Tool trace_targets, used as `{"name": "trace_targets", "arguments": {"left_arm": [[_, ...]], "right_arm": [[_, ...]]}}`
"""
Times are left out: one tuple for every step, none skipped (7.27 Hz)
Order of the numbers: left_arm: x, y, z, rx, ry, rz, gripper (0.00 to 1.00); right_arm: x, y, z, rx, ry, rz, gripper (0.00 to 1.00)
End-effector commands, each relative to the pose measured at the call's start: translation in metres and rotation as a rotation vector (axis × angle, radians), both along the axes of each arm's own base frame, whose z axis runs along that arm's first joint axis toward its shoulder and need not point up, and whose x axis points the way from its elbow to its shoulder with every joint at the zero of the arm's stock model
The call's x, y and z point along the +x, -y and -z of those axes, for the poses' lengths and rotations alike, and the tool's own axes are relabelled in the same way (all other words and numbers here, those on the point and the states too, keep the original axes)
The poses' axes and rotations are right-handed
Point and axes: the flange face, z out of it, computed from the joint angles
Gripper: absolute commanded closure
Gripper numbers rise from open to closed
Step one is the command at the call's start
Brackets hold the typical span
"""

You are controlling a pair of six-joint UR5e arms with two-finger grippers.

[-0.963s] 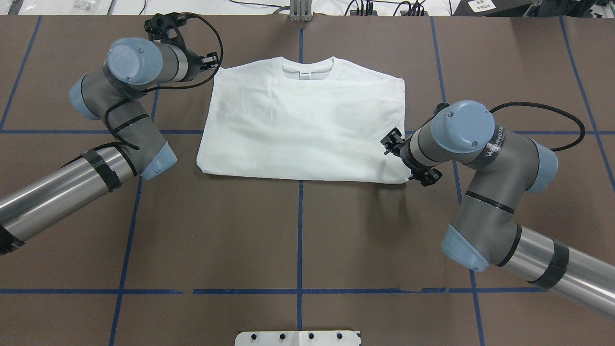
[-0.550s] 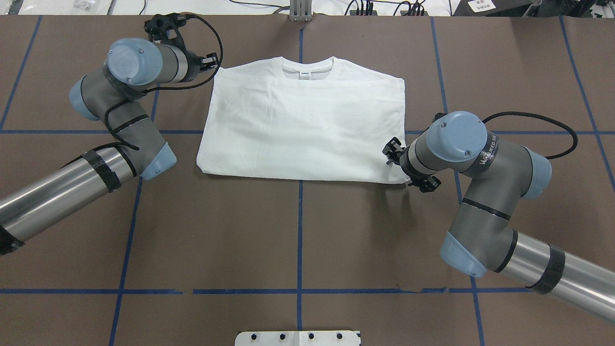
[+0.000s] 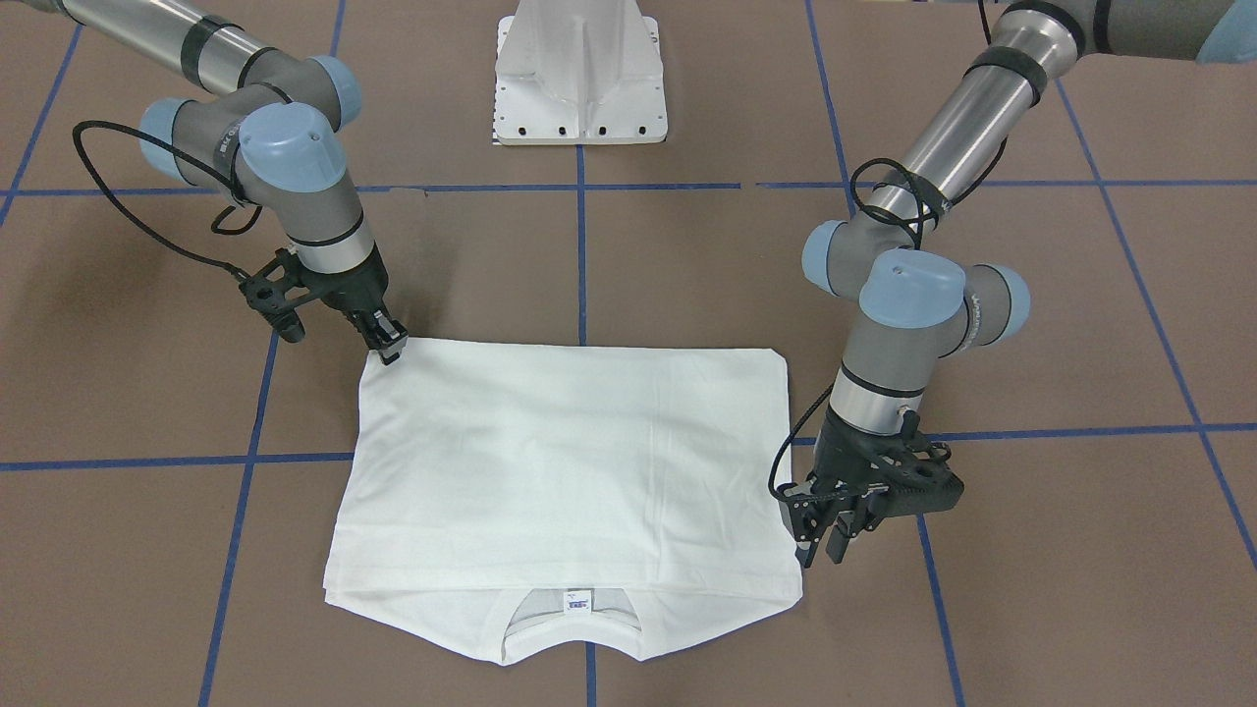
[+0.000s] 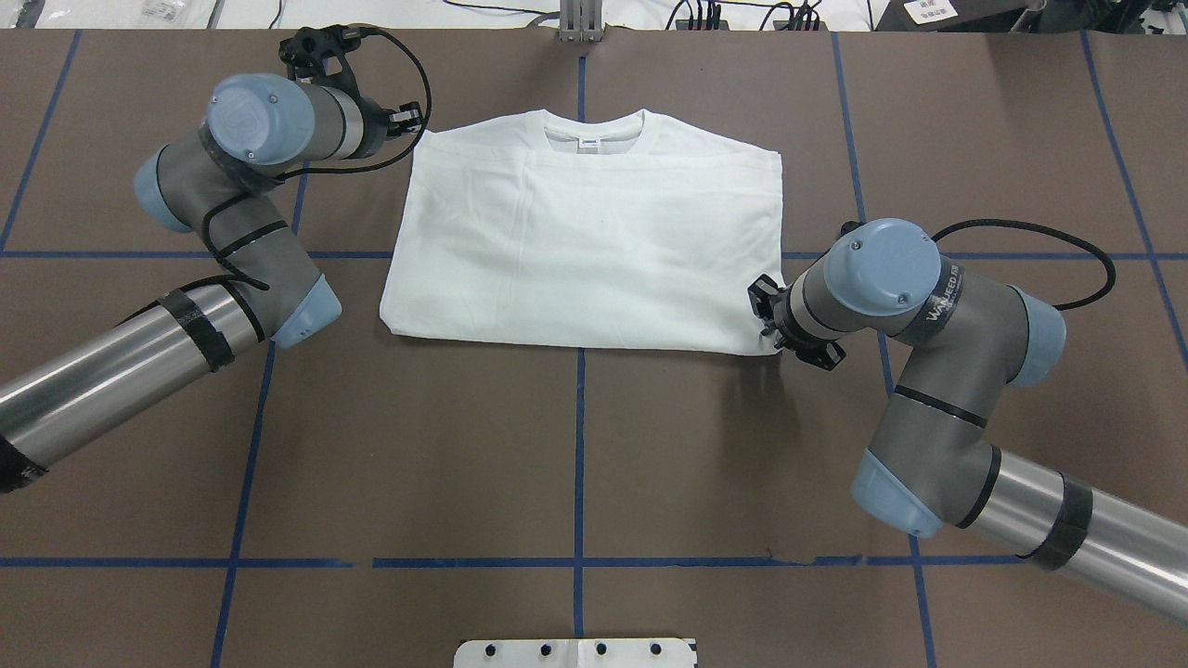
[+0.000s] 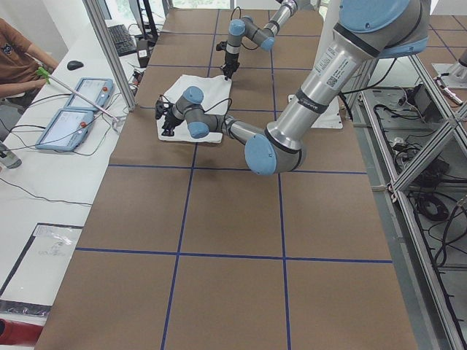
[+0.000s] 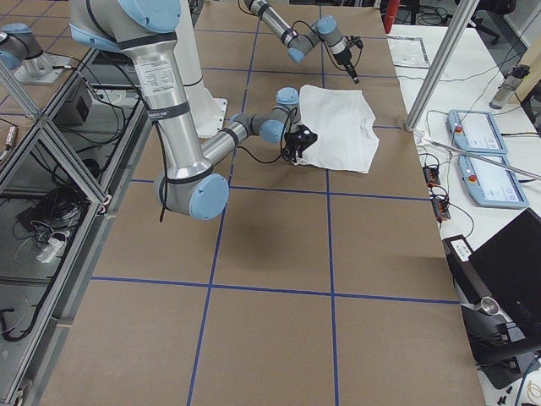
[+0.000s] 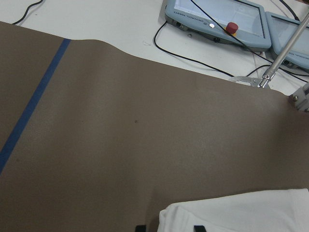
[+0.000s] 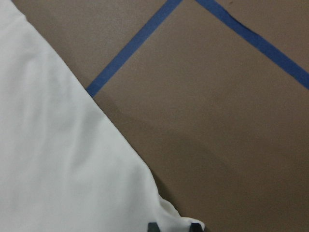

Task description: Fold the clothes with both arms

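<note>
The white T-shirt lies folded into a rectangle on the brown table, collar and blue-white label on the far side from me. Printed text shows on my right arm. My left gripper is at the shirt's far left corner. In the left wrist view its fingertips stand apart with the corner between them. My right gripper is low at the near right corner. In the right wrist view its fingertips straddle the corner of the shirt. The front view shows the left gripper, the right gripper and the shirt.
The white pedestal base stands at the robot's table edge. Blue tape lines cross the table. Control pendants and cables lie on the white bench past the far edge. An operator sits there.
My right gripper has moved toward me and down, from above the shirt's right edge to its near right corner. The left arm and the shirt have not moved.
</note>
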Motion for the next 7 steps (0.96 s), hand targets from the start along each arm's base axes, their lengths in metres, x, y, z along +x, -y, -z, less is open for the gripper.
{"name": "trace_targets", "arguments": {"left_arm": [[0.0,0.0,0.001,0.001,-0.001,0.0,0.56],[0.0,0.0,0.003,0.004,-0.004,0.0,0.56],[-0.001,-0.002,0.007,0.008,-0.01,-0.001,0.56],[-0.003,-0.004,0.016,0.017,-0.021,-0.003,0.56],[-0.004,-0.008,0.028,0.028,-0.038,-0.011,0.56],[-0.008,-0.017,0.034,0.028,-0.064,-0.041,0.56],[-0.016,-0.033,0.051,0.042,-0.115,-0.089,0.56]], "right_arm": [[0.006,-0.004,0.006,0.007,0.015,0.004,1.0],[0.018,-0.016,0.011,0.011,0.034,0.013,1.0],[0.033,-0.046,0.013,0.019,0.046,0.04,1.0],[0.05,-0.073,0.018,0.015,0.073,0.081,1.0],[0.067,-0.104,0.018,-0.023,0.106,0.153,1.0],[0.077,-0.141,0.009,-0.075,0.116,0.242,1.0],[0.09,-0.172,0.014,-0.15,0.163,0.354,1.0]]}}
